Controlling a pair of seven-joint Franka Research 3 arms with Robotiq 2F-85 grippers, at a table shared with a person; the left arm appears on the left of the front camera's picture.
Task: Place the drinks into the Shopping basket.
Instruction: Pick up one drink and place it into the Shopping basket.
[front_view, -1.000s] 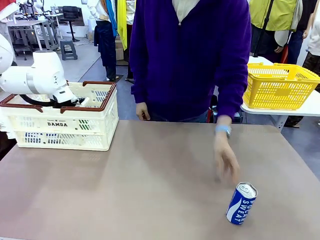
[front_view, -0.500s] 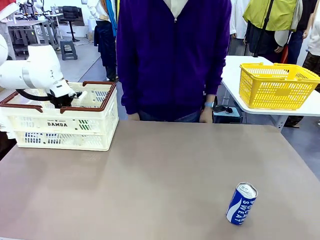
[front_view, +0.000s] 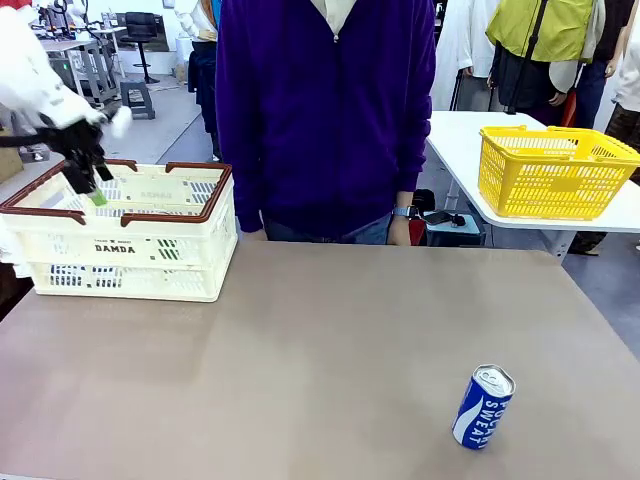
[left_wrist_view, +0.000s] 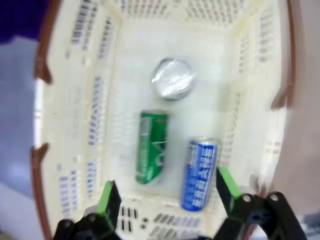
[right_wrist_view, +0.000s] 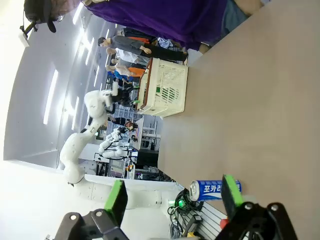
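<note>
Left gripper (front_view: 88, 185) hangs above the left end of the Shopping basket (front_view: 150, 250), fingers pointing down, just over the brown rim. Jaws are open and hold nothing. The left wrist view looks straight down past the left gripper (left_wrist_view: 166, 182), with its green pads (left_wrist_view: 108, 197) spread wide on either side.

Three cans sit on the floor of the Shopping basket (left_wrist_view: 75, 125):
- The upright can (left_wrist_view: 173, 79) shows its silver top; its body colour can't be told.
- The green can (left_wrist_view: 151, 147) lies on its side near the middle.
- The second blue can (left_wrist_view: 199, 173) lies on its side just beside the green one, roughly parallel and not clearly touching.

That view is a bit blurred.

The basket sits at the far left of the desk (front_view: 300, 350), with its DAMDA print facing the robot side.

The blue SWEAT can (front_view: 483, 407) stands on the desk at the near right, well apart from the basket and outside it.

The right gripper (right_wrist_view: 175, 192) has its jaws open with nothing between them. It looks across the desk, with the blue SWEAT can (right_wrist_view: 215, 189) near the desk edge and the Shopping basket (right_wrist_view: 167, 85) far off.

A person in a purple top (front_view: 330, 120) stands at the far side, arms down, hands off the desk. A yellow basket (front_view: 555, 175) sits on a separate white table (front_view: 460, 140) at the back right.
</note>
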